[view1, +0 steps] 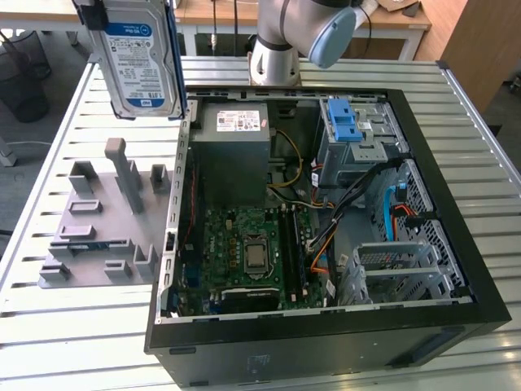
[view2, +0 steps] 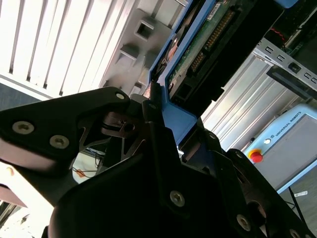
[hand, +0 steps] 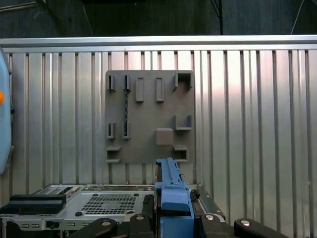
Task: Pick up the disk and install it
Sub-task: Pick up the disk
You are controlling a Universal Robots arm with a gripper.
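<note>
The disk [view1: 138,61], a silver drive with a white-and-blue label in a blue carrier bracket, hangs upright in the air at the exterior view's upper left. It is above the table, just outside the computer case's far left corner. My gripper [view2: 158,106] is shut on the carrier's blue edge, and the drive's circuit-board side [view2: 208,44] shows beyond the fingers. In the first wrist view the blue carrier [hand: 171,191] juts out edge-on from between the black fingers [hand: 143,218], high above the grey fixture plate.
The open computer case [view1: 456,244] lies on the slatted metal table [view1: 73,342], with the power supply [view1: 236,130], motherboard [view1: 252,252] and a drive bay with a blue latch [view1: 346,122] inside. A grey fixture plate [view1: 106,220] with upright holders lies to the case's left. The arm's base [view1: 277,49] stands behind.
</note>
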